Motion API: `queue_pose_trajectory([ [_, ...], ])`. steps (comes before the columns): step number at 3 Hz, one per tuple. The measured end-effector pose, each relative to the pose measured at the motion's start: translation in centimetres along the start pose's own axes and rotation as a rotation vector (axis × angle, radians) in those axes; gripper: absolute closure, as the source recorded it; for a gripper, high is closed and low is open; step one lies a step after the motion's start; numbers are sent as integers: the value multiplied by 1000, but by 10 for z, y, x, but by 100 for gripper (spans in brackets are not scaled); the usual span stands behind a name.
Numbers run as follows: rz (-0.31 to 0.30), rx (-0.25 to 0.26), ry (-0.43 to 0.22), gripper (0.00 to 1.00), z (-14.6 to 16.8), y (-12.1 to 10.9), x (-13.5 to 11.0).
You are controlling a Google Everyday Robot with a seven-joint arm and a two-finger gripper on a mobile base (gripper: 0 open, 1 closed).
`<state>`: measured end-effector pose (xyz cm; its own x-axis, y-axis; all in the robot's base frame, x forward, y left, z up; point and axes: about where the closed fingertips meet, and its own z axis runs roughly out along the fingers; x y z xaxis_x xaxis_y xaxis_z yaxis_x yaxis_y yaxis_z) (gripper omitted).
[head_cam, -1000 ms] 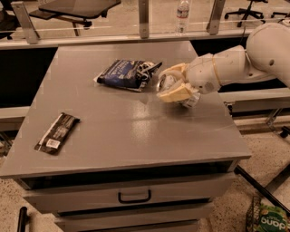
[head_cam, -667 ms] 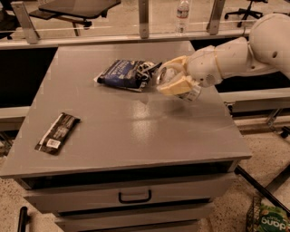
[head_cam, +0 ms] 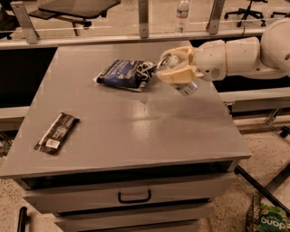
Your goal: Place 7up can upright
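My gripper (head_cam: 173, 69) reaches in from the right on its white arm (head_cam: 235, 54), over the far right part of the grey table (head_cam: 136, 136). It is shut on the 7up can (head_cam: 186, 86), a silvery can held tilted. The can's top end points up and to the left, its lower end down and to the right. The can hangs above the table surface, right beside the right edge of the dark blue snack bag (head_cam: 124, 74). The cream fingers (head_cam: 176, 76) cover the can's middle.
A dark flat wrapper (head_cam: 56, 132) lies at the table's front left. A clear water bottle (head_cam: 182, 13) stands on the ledge behind the table. A drawer with a handle (head_cam: 134, 197) is below the top. A green package (head_cam: 268, 219) sits on the floor at the right.
The gripper with the can has risen and moved a little toward the table's far side. The snack bag and wrapper have not moved.
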<state>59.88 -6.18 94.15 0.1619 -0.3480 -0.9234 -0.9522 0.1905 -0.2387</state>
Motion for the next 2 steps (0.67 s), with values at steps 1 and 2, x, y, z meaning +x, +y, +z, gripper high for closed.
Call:
queue_pose_trajectory([
  [1,38,15,-135,100,-8,0,-8],
  [2,61,22,-231,100,-17,1,-12],
])
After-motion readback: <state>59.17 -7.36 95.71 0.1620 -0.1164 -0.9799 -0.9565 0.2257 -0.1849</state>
